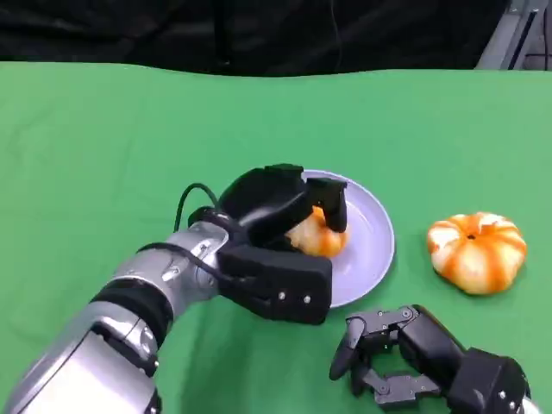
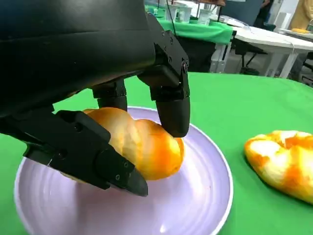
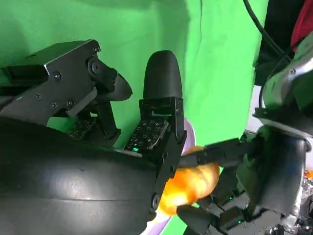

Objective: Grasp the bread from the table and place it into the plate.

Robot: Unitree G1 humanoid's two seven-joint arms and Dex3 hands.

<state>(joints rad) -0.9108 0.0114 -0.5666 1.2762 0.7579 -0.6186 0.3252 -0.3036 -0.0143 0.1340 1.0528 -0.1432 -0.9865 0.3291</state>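
Two bread pieces on show: one bread [image 1: 317, 235] gripped inside the left hand [image 1: 274, 250], the other bread [image 1: 477, 250] lying off beyond the right hand [image 1: 385, 354]. One plate [image 1: 373, 233], directly beneath that left hand. One hand working.

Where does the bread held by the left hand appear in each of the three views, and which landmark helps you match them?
Head view: the bread sits at the picture's centre, over the plate, gripped by the left hand.
Left wrist view: the bread is left of centre, between black fingers, above the plate.
Right wrist view: the bread shows low, right of centre.
Shared landmark: the lilac plate.
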